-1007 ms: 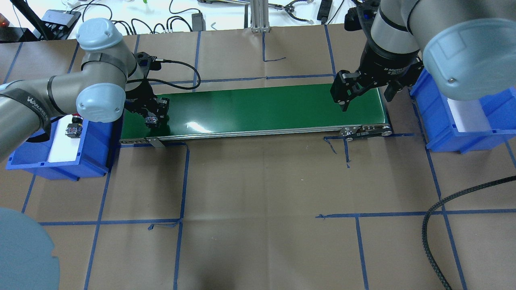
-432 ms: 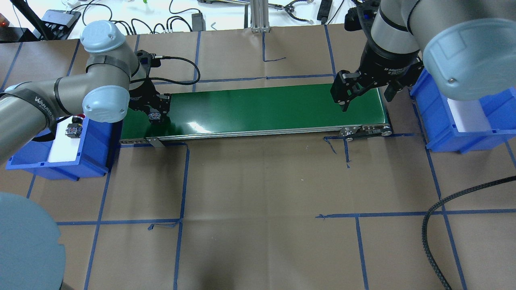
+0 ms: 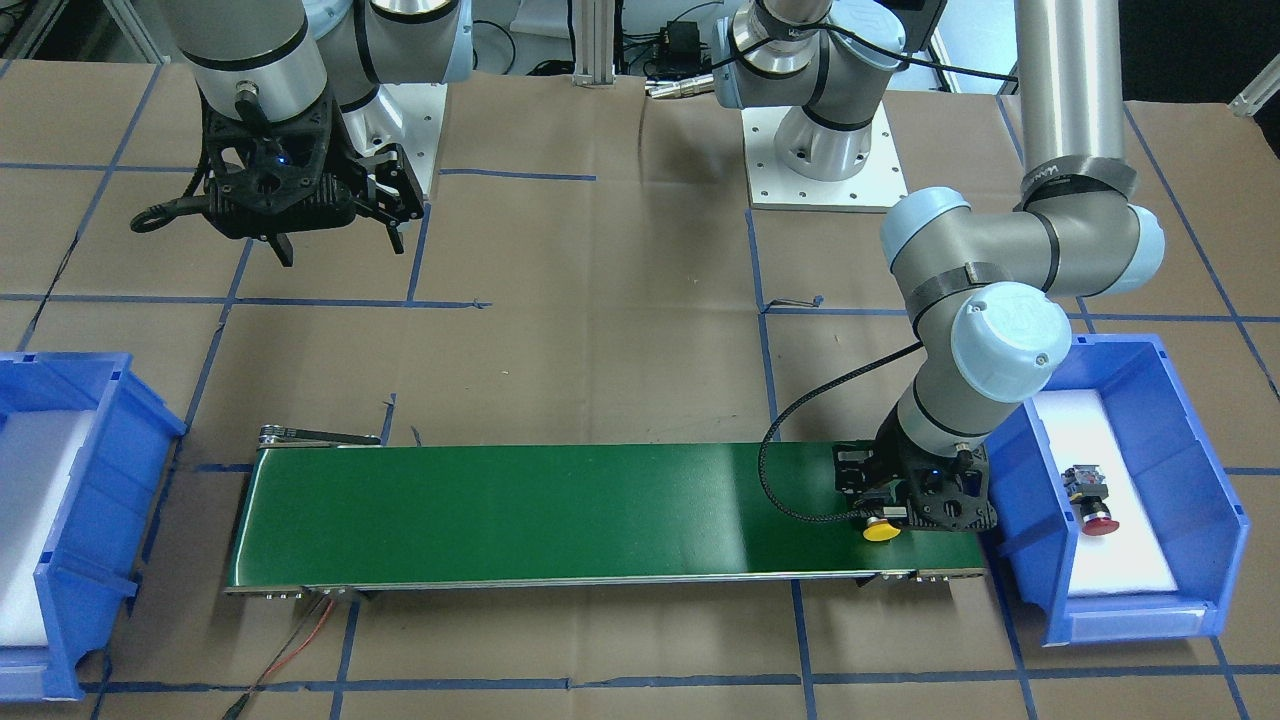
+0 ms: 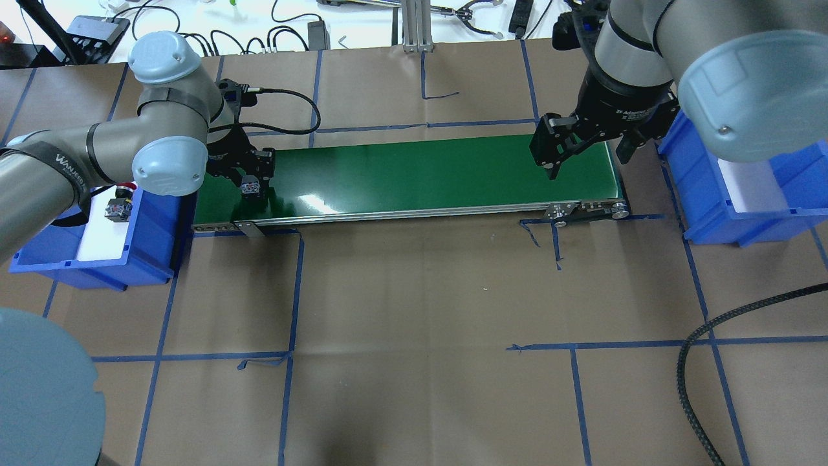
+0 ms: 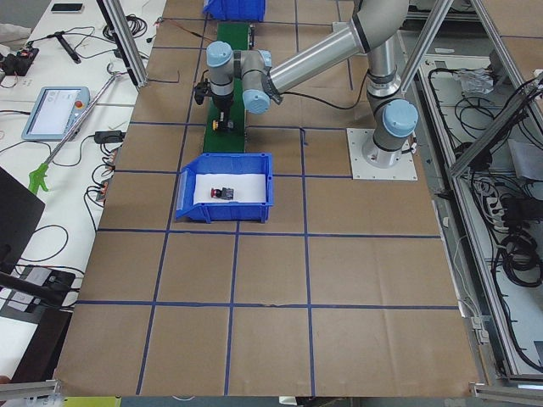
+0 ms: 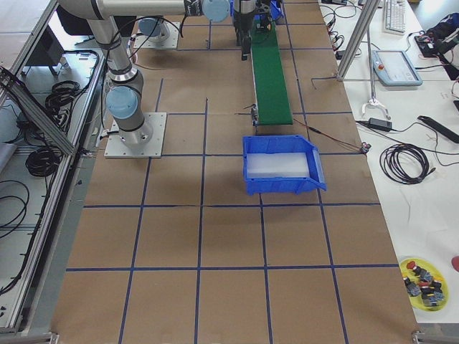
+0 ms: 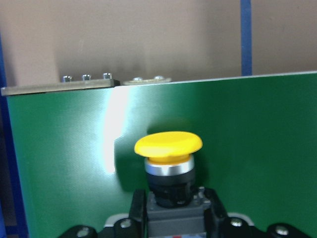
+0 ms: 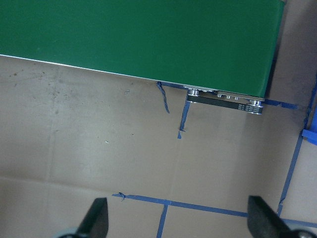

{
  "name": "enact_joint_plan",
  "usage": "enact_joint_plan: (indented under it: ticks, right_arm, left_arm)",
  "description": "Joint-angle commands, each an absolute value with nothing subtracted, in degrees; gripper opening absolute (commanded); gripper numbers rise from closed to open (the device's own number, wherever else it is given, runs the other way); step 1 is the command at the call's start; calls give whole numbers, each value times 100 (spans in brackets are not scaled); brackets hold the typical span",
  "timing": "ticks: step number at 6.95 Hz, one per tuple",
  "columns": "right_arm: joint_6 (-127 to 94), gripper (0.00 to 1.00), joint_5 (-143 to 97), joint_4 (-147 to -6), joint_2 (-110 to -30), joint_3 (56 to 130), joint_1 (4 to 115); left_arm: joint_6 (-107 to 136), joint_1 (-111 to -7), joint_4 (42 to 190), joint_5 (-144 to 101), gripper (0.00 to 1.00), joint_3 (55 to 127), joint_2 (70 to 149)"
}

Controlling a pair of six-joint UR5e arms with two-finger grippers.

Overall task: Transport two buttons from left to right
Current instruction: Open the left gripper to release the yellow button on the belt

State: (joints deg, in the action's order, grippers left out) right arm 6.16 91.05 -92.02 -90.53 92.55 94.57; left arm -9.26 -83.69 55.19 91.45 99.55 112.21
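Left hand holds yellow-cap button by block body, at left end of green conveyor belt. Lower till body rests, then release gently, lift straight. Red-cap button lies in left blue bin. Right hand wide, empty.

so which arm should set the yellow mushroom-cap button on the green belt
Left. The left gripper holds the yellow mushroom-cap push button low over one end of the green conveyor belt; the right gripper hangs open, empty, near the other end.
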Motion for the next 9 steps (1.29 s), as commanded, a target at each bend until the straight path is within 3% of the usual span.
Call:
enact_joint_plan:
  ticks: [1,5,9]
  right_arm:
    - [615,100,9105,-9202,-9053,9255,9457]
    - [615,100,9105,-9202,-9053,9255,9457]
    - [615,100,9097,-9202,-9053,9255,9457]
  left_arm:
    - [-967,-8385,5833,9176,100,9653,10961]
    - [-984,-8385,8258,9167,100,8457,10372]
    - [-1263,-8219,8429,9193,100,8394,10265]
